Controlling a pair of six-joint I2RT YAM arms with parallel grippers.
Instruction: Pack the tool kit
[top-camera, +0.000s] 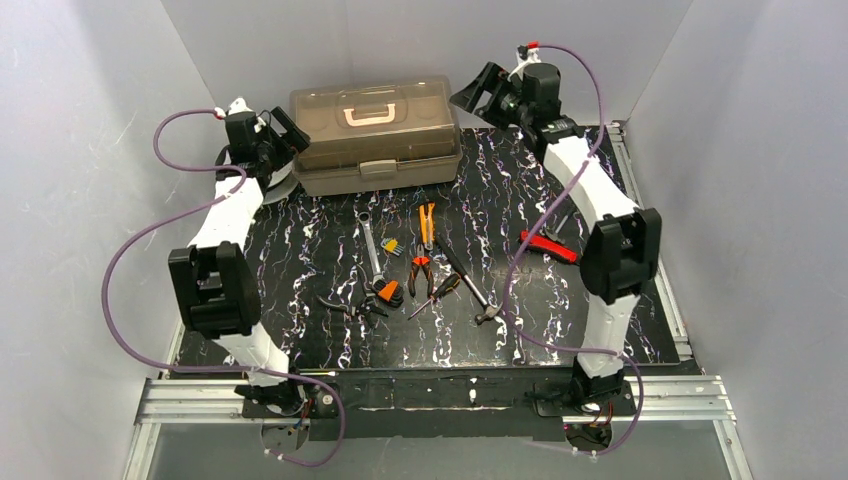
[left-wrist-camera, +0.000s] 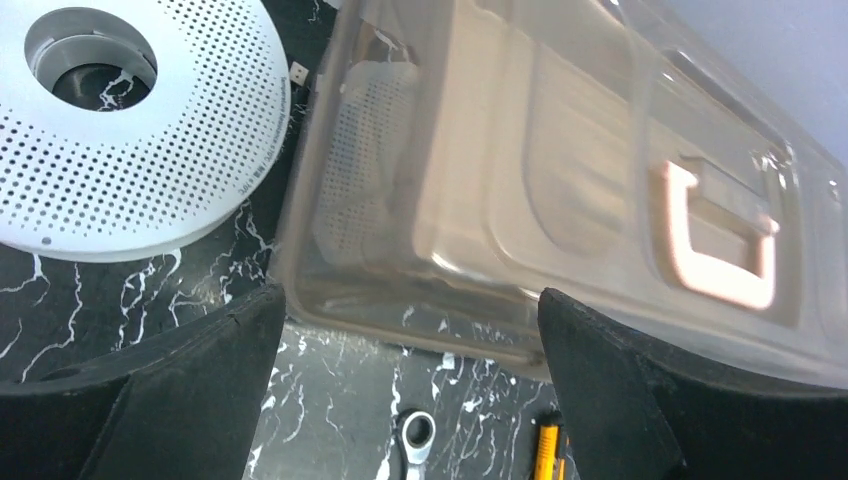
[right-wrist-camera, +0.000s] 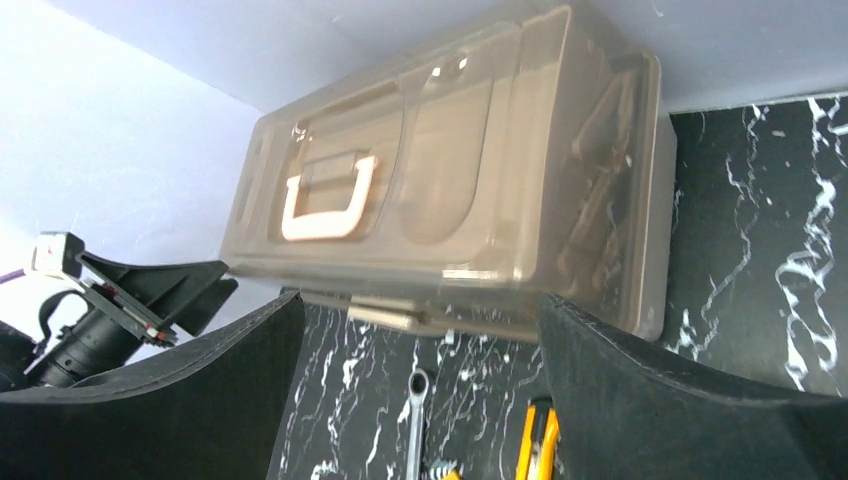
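Observation:
The tan toolbox (top-camera: 375, 140) stands at the back of the mat, its smoky lid shut and its cream handle (top-camera: 368, 115) lying flat. My left gripper (top-camera: 290, 133) hovers open at the box's left end, and my right gripper (top-camera: 478, 90) hovers open at its right end; neither touches it. In the left wrist view the toolbox (left-wrist-camera: 520, 180) fills the space beyond the open gripper (left-wrist-camera: 410, 295). The right wrist view shows the toolbox (right-wrist-camera: 450, 190) beyond the open gripper (right-wrist-camera: 420, 300). On the mat lie a wrench (top-camera: 370, 240), orange pliers (top-camera: 420, 272), a hammer (top-camera: 472, 295) and a red knife (top-camera: 548, 246).
A round grey perforated wire spool (left-wrist-camera: 130, 130) lies left of the box, behind the left arm. A yellow-handled tool (top-camera: 427, 222), black pliers (top-camera: 350, 306) and a small orange piece (top-camera: 388, 292) also lie mid-mat. White walls close in on three sides.

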